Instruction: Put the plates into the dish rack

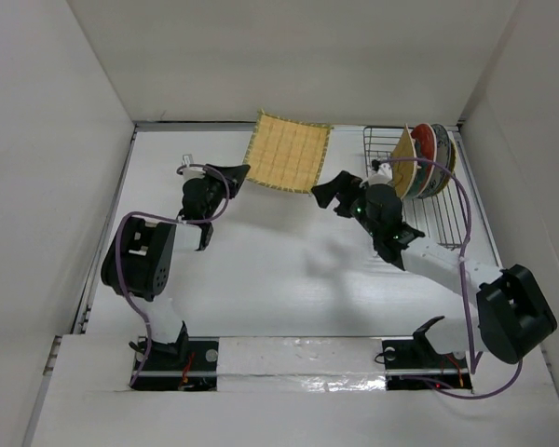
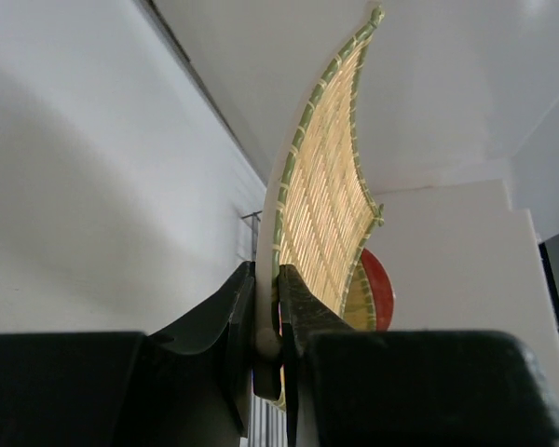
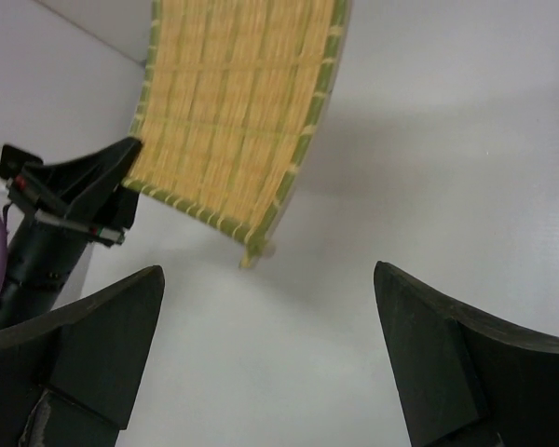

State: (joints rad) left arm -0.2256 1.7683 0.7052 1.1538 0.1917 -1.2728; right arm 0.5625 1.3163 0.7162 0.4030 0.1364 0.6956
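Note:
My left gripper (image 1: 238,174) is shut on the left edge of a square yellow ribbed plate (image 1: 289,152) and holds it above the table at the back. In the left wrist view the jaws (image 2: 270,321) pinch the rim of that plate (image 2: 331,186), which stands on edge. My right gripper (image 1: 325,192) hangs open just right of the plate, not touching it. In its own view the right gripper (image 3: 265,279) has wide jaws, with the plate (image 3: 233,102) beyond them. The dish rack (image 1: 447,219) at the back right holds another square yellow plate (image 1: 405,163), a red plate (image 1: 425,146) and others behind.
White walls close in the table at the back and on both sides. The red plate (image 2: 380,289) shows past the held plate in the left wrist view. The left gripper's fingers (image 3: 74,191) appear at the left of the right wrist view.

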